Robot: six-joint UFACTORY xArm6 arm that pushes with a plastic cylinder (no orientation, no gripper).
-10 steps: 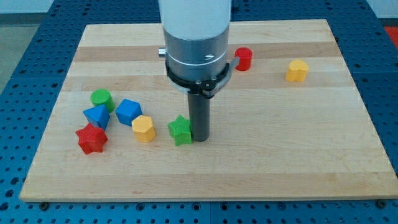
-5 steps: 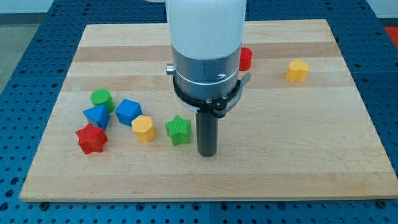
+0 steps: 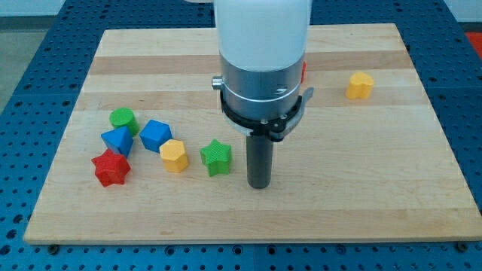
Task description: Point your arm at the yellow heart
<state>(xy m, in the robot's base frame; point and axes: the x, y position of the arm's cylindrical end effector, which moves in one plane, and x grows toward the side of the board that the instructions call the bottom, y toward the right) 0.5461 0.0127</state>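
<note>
The yellow heart (image 3: 360,85) lies near the view's upper right on the wooden board (image 3: 392,188). My tip (image 3: 260,185) rests on the board in the lower middle, far to the lower left of the heart. A green star (image 3: 217,157) sits just left of the tip, with a small gap between them. A yellow hexagon-like block (image 3: 174,156) lies further left.
A blue cube (image 3: 155,135), a blue triangle-like block (image 3: 117,140), a green cylinder (image 3: 122,119) and a red star (image 3: 111,168) cluster at the view's left. A red block (image 3: 303,71) is mostly hidden behind the arm body.
My tip has slid to the view's right and slightly down, away from the green star. The arm now covers most of the red block.
</note>
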